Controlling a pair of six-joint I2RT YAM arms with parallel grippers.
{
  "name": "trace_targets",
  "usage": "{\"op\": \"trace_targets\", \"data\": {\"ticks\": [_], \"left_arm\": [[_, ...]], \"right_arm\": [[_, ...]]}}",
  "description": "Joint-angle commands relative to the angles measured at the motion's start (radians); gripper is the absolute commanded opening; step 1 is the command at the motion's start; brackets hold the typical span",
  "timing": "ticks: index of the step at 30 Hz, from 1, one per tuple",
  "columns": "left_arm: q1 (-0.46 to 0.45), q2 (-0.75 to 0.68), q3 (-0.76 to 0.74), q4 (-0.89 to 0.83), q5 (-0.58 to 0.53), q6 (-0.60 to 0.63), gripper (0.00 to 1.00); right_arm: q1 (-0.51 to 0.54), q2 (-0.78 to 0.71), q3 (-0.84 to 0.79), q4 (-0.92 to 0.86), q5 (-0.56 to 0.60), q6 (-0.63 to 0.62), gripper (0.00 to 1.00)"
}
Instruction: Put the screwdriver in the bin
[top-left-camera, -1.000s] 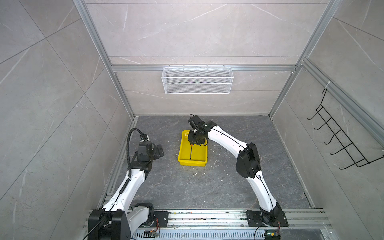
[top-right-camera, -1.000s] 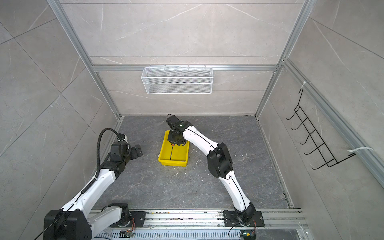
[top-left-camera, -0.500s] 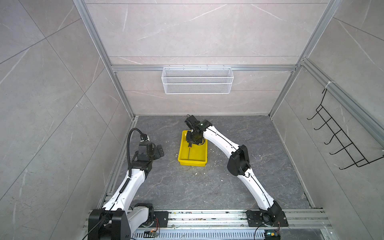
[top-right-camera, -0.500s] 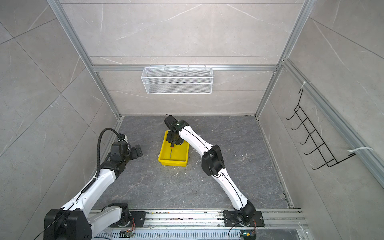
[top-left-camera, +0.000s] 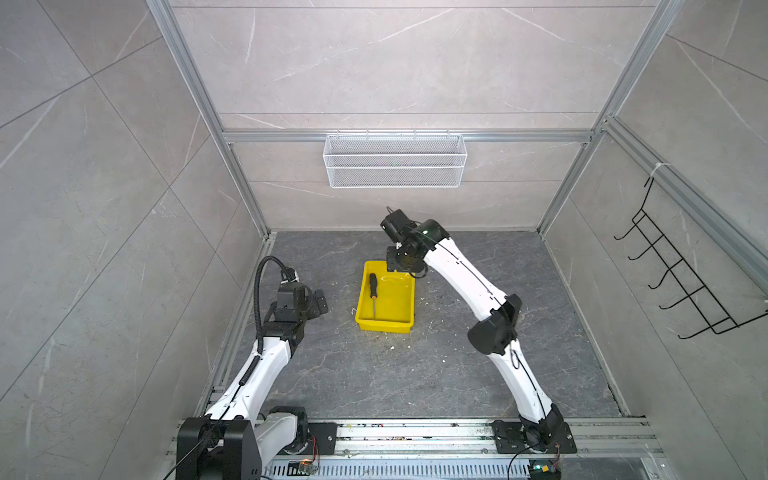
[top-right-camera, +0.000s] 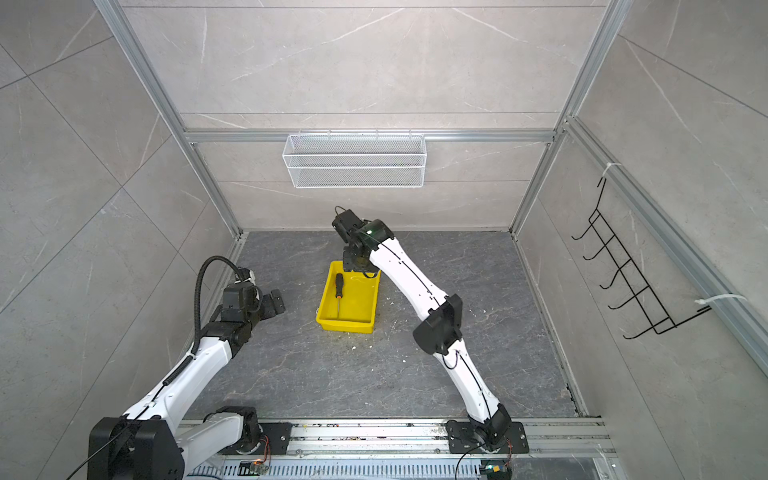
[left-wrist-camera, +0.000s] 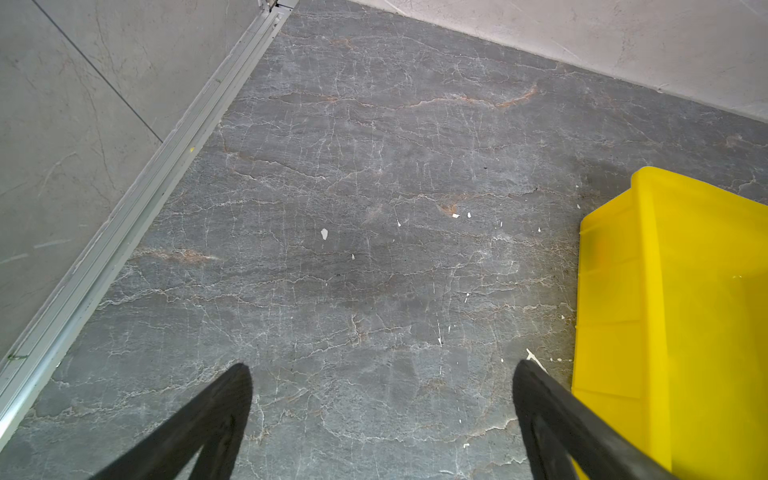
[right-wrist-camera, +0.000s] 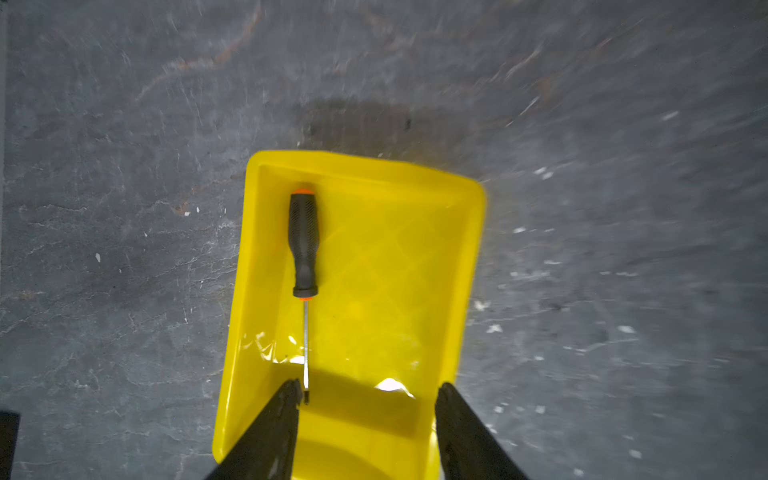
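The screwdriver (top-left-camera: 373, 286) (top-right-camera: 339, 286), black handle with orange ends and a thin shaft, lies flat inside the yellow bin (top-left-camera: 384, 328) (top-right-camera: 345, 325), along its left wall. In the right wrist view the screwdriver (right-wrist-camera: 304, 241) rests on the floor of the bin (right-wrist-camera: 365, 164), free of any finger. My right gripper (right-wrist-camera: 370, 385) (top-left-camera: 397, 261) hangs open over the bin's far end, holding nothing. My left gripper (left-wrist-camera: 382, 368) (top-left-camera: 320, 300) stands open above bare floor, left of the bin (left-wrist-camera: 665, 291).
A white wire mesh basket (top-left-camera: 395, 160) hangs on the back wall. A black hook rack (top-left-camera: 681, 282) is on the right wall. Small white crumbs lie on the grey stone floor (top-left-camera: 415, 365) around the bin. Aluminium rails edge the floor.
My right gripper has opened and let go of the screwdriver, which now lies flat in the bin. The right wrist has drawn back toward the bin's far end. The left arm has not moved.
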Motion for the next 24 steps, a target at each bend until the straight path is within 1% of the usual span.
{"op": "trace_targets", "data": {"ticks": [1, 2, 4, 5, 6, 7, 9, 11, 12, 13, 15, 17, 19, 21, 22, 24], "left_arm": [[0.004, 0.002, 0.022, 0.005, 0.009, -0.009, 1.0], [0.003, 0.003, 0.023, 0.005, 0.015, -0.008, 1.0], [0.004, 0.003, 0.022, 0.006, 0.024, -0.007, 1.0], [0.003, 0.003, 0.022, 0.006, 0.029, -0.007, 1.0], [0.003, 0.006, 0.023, 0.005, 0.031, -0.007, 1.0], [0.002, 0.006, 0.024, 0.005, 0.033, -0.006, 1.0], [0.003, 0.01, 0.026, 0.006, 0.038, -0.004, 1.0], [0.003, 0.013, 0.028, 0.008, 0.048, -0.003, 1.0], [0.002, 0.015, 0.029, 0.005, 0.052, -0.002, 1.0], [0.003, 0.017, 0.032, 0.003, 0.055, -0.001, 1.0], [0.004, 0.021, 0.036, -0.002, 0.064, 0.002, 1.0], [0.003, 0.023, 0.039, -0.008, 0.065, -0.003, 1.0], [0.002, 0.018, 0.038, -0.016, 0.06, -0.007, 1.0], [0.002, 0.005, 0.021, 0.004, 0.073, 0.004, 1.0], [0.002, -0.003, 0.014, 0.012, 0.08, 0.009, 1.0], [0.003, -0.014, -0.007, 0.054, 0.075, 0.006, 1.0]], "right_arm": [[0.003, -0.325, -0.367, 0.147, 0.238, -0.128, 0.57], [-0.001, -0.439, -0.563, 0.291, 0.266, -0.159, 0.58], [-0.018, -0.64, -0.903, 0.525, 0.279, -0.194, 0.61], [-0.034, -0.736, -1.051, 0.63, 0.286, -0.21, 0.66], [-0.048, -0.808, -1.174, 0.71, 0.299, -0.226, 0.72], [-0.063, -0.875, -1.298, 0.797, 0.336, -0.239, 0.79], [-0.088, -0.974, -1.502, 0.95, 0.426, -0.279, 0.83], [-0.108, -1.053, -1.68, 1.101, 0.577, -0.31, 0.84], [-0.123, -1.081, -1.753, 1.16, 0.62, -0.318, 0.85], [-0.15, -1.112, -1.824, 1.217, 0.635, -0.317, 0.85], [-0.226, -1.158, -1.927, 1.302, 0.565, -0.315, 0.87], [-0.277, -1.174, -2.004, 1.389, 0.533, -0.339, 0.89], [-0.298, -1.163, -2.069, 1.514, 0.539, -0.42, 0.89], [-0.308, -1.126, -2.133, 1.677, 0.536, -0.513, 0.9], [-0.314, -1.102, -2.153, 1.738, 0.53, -0.531, 0.9], [-0.333, -1.037, -2.167, 1.813, 0.521, -0.515, 0.89]]}}
